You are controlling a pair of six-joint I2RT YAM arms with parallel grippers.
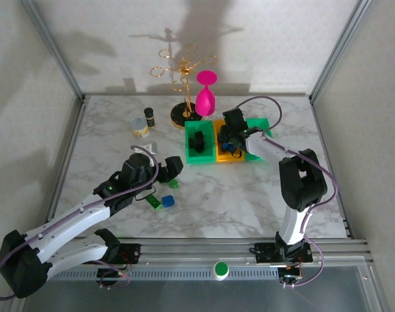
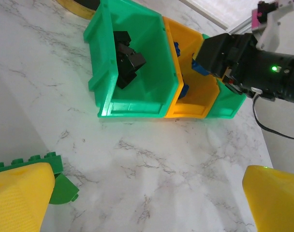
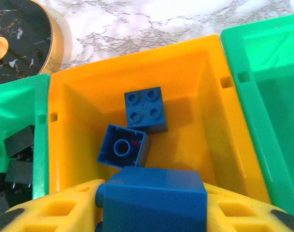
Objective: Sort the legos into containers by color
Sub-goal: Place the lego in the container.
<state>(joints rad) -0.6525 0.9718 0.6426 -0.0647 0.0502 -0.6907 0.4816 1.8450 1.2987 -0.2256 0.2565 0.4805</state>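
Nearest to you, on the smooth white desk [image 1: 249,201] with grey marble veins, a small blue brick [image 1: 167,201] and a small green brick [image 1: 157,203] lie side by side.

Your left hand [image 2: 147,198] is open. Its two yellow fingers [image 2: 21,198] stand wide apart and hold nothing. A long green brick [image 2: 26,162] with a row of round bumps lies just beside one finger. A rounded green piece [image 2: 64,189] sits next to it.

Farther back you see three shiny plastic bins joined in a row. The left green bin [image 2: 132,104] holds chunky black bricks [image 2: 127,60]. The orange bin [image 3: 205,96] in the middle holds two square blue bricks [image 3: 146,110]. One lies bumps up, and the other is tipped so its hollow underside shows. The right green bin [image 3: 268,96] is next to it.

Your right hand [image 3: 152,215] hangs over the near edge of the orange bin. Its ridged yellow fingers [image 3: 65,210] are closed on a smooth blue block [image 3: 154,191].

At the far end stand a round tin can [image 1: 140,127], a small dark jar [image 1: 149,117] and a curly gold wire stand [image 1: 181,71]. A pink glass [image 1: 206,97] is upside down at the stand.
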